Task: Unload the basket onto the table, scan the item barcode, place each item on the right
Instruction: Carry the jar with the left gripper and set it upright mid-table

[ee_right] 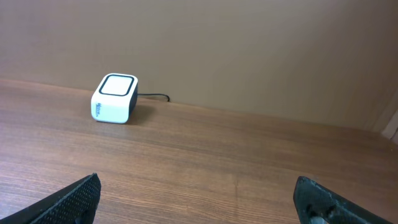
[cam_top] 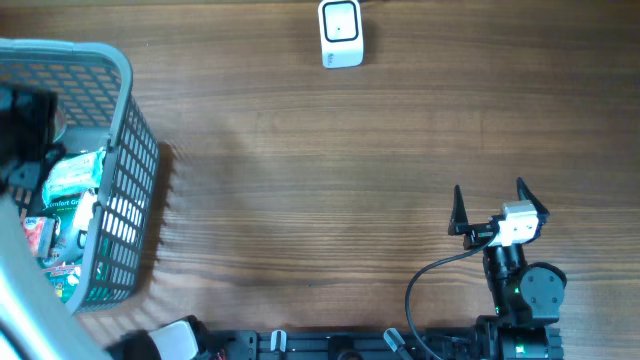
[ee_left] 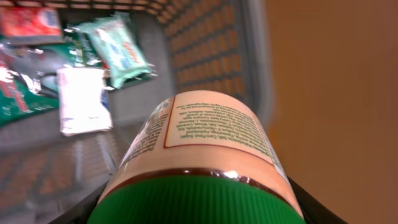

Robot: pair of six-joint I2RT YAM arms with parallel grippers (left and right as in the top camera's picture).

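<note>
A jar with a peach label, green print and a green ribbed lid fills the left wrist view. My left gripper is shut on it, a dark finger showing on either side of the lid. The jar hangs above the grey mesh basket. No barcode shows on the label side facing the camera. The white scanner stands at the table's far edge, also seen as a scanner in the right wrist view. My right gripper rests open near the front right, nothing between its fingers.
The basket at the far left holds several packets, among them a mint-green packet and a white pouch. A cable runs back from the scanner. Bare wooden table lies between basket and scanner.
</note>
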